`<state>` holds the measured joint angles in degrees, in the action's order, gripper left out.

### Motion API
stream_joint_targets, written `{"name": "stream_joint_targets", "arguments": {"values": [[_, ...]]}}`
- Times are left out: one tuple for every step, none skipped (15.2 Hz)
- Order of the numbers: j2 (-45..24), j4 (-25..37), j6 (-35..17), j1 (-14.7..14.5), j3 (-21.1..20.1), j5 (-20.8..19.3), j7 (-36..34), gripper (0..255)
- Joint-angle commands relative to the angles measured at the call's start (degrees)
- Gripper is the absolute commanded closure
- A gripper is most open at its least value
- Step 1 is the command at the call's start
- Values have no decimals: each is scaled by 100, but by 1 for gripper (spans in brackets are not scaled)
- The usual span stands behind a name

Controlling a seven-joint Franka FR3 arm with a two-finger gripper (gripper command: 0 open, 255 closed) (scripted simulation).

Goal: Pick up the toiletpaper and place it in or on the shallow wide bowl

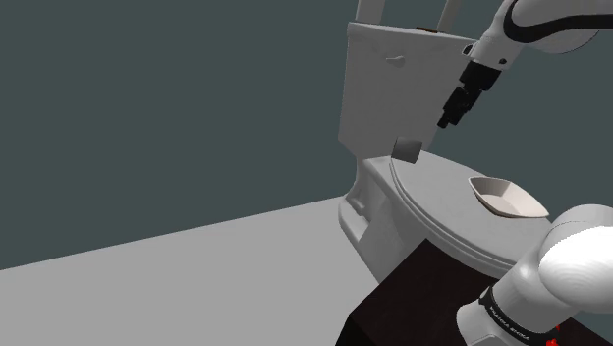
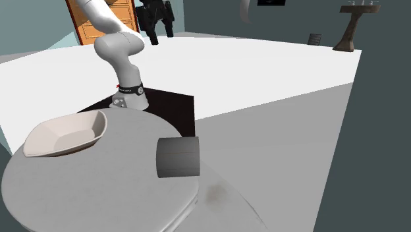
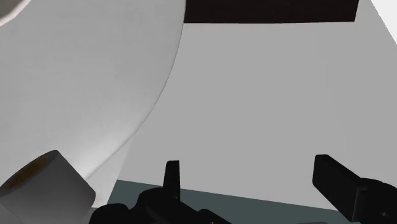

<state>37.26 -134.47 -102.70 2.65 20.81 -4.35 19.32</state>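
Your gripper [image 3: 248, 168] hangs in the air, its two black fingers [image 3: 172, 175] spread wide with nothing between them. Below it and off to one finger's side, the grey toilet paper roll [image 3: 48, 188] sits on the closed toilet lid [image 3: 83, 95], partly cut off by the frame edge. Farther from the gripper, toward the stand [image 1: 413, 305], the shallow wide bowl [image 1: 506, 197] rests on the same lid, well apart from the roll.
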Motion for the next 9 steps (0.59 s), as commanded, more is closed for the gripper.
{"name": "stream_joint_targets", "arguments": {"values": [[-230,68,-164,-23,387,43,446,0],[-384,131,-245,-52,580,90,666,0],[-549,204,-323,-92,777,149,890,0],[-725,287,-395,-139,978,223,1120,0],[-913,380,-460,-194,1182,312,1358,0],[-1115,483,-518,-255,1388,420,1604,0],[-1330,596,-568,-323,1598,548,1860,0],[-1560,720,-607,-399,1815,697,2127,0],[-1809,854,-634,-480,2034,872,2407,0]]}}
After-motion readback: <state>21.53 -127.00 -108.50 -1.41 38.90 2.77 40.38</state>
